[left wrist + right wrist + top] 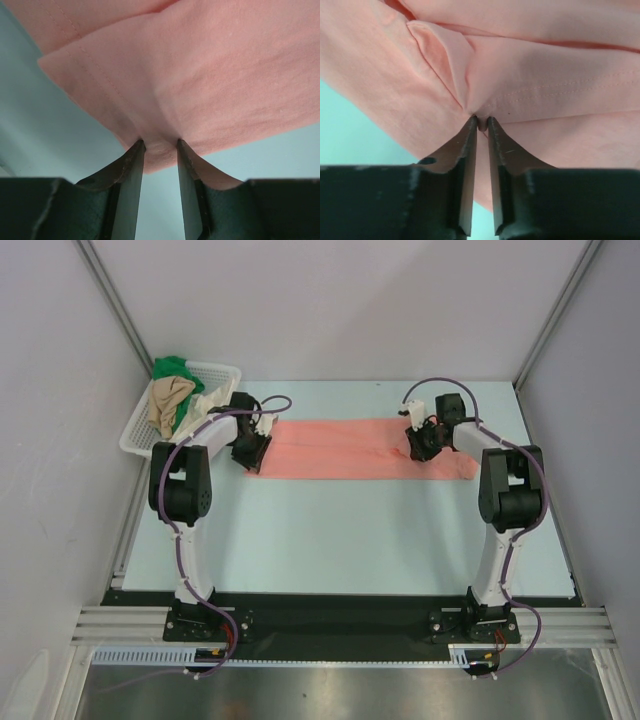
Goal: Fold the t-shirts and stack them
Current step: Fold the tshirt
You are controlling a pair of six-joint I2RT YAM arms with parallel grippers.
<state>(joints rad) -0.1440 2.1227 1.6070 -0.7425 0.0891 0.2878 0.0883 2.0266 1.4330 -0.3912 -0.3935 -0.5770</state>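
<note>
So | salmon-pink t-shirt (pixel 360 448) stretched left-right across the surface (pixel 350 540) | left jaws pinching its left end | right jaws pinching near right end

The salmon-pink t-shirt (pixel 360 448) is soft matt cloth, a fine knit with slight fuzz, and its hems carry rows of small thread stitches. The table (pixel 330 540) has a pale blue top, smooth and matt. The fingers (pixel 131 175) of the left gripper (pixel 160 145) are black and matt, like hard plastic, with scuffed edges. The fingers (pixel 469 160) of the right gripper (pixel 482 122) look the same. The basket (pixel 218 369) is white plastic lattice, a little glossy. The green t-shirt (pixel 172 368), tan t-shirt (pixel 168 400) and cream t-shirt (pixel 205 402) are dull cloth. The frame rails (pixel 120 623) are bare silver metal, and the near sheet (pixel 330 695) is brushed metal with soft shine.
</note>
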